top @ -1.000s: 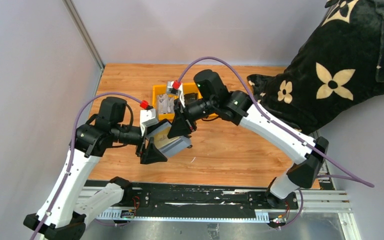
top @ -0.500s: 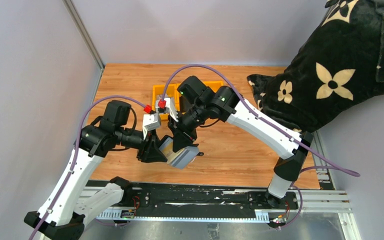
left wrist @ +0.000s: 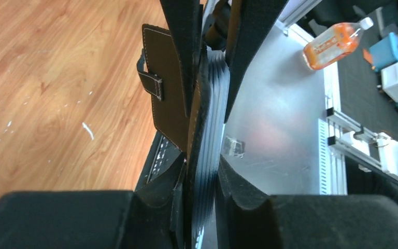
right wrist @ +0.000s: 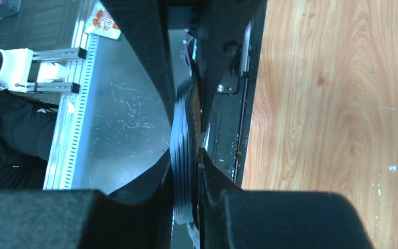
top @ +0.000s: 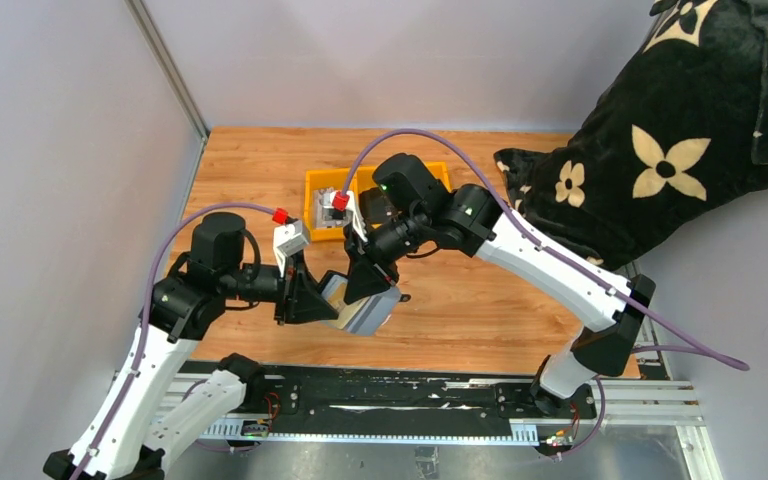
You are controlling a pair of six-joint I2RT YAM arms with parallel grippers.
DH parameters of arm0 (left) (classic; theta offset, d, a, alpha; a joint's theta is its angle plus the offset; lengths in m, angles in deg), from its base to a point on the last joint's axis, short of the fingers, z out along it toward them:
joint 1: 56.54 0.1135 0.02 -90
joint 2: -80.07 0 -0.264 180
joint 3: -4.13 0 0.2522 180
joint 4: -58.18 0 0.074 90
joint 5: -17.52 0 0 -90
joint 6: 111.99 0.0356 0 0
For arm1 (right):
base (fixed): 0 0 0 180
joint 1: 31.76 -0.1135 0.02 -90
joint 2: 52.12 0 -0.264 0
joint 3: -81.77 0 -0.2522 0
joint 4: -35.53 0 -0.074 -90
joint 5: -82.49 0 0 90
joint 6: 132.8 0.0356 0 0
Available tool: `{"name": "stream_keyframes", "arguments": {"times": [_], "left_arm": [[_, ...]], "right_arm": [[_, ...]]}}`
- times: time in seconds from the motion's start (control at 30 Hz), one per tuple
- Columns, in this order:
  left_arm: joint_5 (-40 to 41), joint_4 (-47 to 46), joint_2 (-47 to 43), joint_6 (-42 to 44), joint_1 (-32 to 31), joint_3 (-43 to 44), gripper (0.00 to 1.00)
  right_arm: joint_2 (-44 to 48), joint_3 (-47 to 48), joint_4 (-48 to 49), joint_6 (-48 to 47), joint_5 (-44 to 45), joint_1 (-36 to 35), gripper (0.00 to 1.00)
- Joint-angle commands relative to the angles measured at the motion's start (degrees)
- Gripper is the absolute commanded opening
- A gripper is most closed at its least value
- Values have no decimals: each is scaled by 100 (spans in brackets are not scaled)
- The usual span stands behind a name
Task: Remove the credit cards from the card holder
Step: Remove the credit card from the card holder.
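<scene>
Of the credit cards (left wrist: 213,129) I see only edges in the wrist views; left claw (top: 312,300) and right claw (top: 368,280) partly hide their faces.

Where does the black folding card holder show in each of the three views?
Top external: black folding card holder at picture centre.
Left wrist: upper centre, stitched side facing left.
Right wrist: centre, seen edge-on.
Shared landmark: wooden tabletop.
</scene>
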Motion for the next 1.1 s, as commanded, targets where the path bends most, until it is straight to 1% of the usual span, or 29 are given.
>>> {"name": "stream_keyframes", "arguments": {"times": [0.0,0.07,0.13,0.2,0.33,0.37,0.4,0.47,0.5,0.57,0.6,0.63,0.67,0.7,0.73,0.8,0.83,0.93,1.07], "left_arm": [[-386,-1833,43,-1293,-38,-246,33],[-513,-1835,102,-1387,-38,-281,41],[-553,-1939,105,-1453,-38,-287,43],[-636,-2051,118,-1563,-38,-291,42],[-898,-1879,114,-1340,-37,-257,26],[-936,-1804,108,-1262,-38,-248,22],[-991,-1762,104,-1225,-37,-251,18],[-986,-1691,103,-1160,-38,-243,8],[-908,-1669,103,-1121,-38,-221,5],[-662,-1653,110,-1075,-38,-175,0],[-497,-1698,103,-1076,-37,-158,0],[-312,-1743,94,-1086,-38,-137,0],[-105,-1812,81,-1118,-38,-114,0],[89,-1897,71,-1193,-31,-118,0],[291,-2002,54,-1311,-29,-131,0],[530,-2271,4,-1615,-29,-223,0],[637,-2401,-30,-1785,-23,-306,0],[809,-2696,-88,-2142,-14,-407,0],[681,-2937,-63,-2408,23,-443,0]], "right_arm": [[187,-20,1295,409,-736,-179,0],[146,75,1121,296,-706,-179,0],[100,154,1027,261,-697,-179,0],[59,213,978,251,-711,-179,0],[79,220,912,144,-718,-179,0],[93,224,909,130,-708,-175,2],[105,233,920,128,-688,-171,6],[125,273,969,245,-525,-130,19],[162,251,1090,320,-356,-105,22],[389,2,1591,805,191,32,32],[569,-226,1989,1152,485,131,38],[817,-537,2403,1615,831,263,45],[1087,-865,2870,1922,1251,322,48],[1517,-1354,3331,2196,2120,352,53],[1833,-1692,3543,2442,2733,350,58],[2338,-2269,3891,2872,3165,355,59],[2524,-2527,4229,3117,3133,350,59],[2804,-3128,4686,3624,2807,348,58],[2876,-3912,5704,4412,2280,348,55]]}}
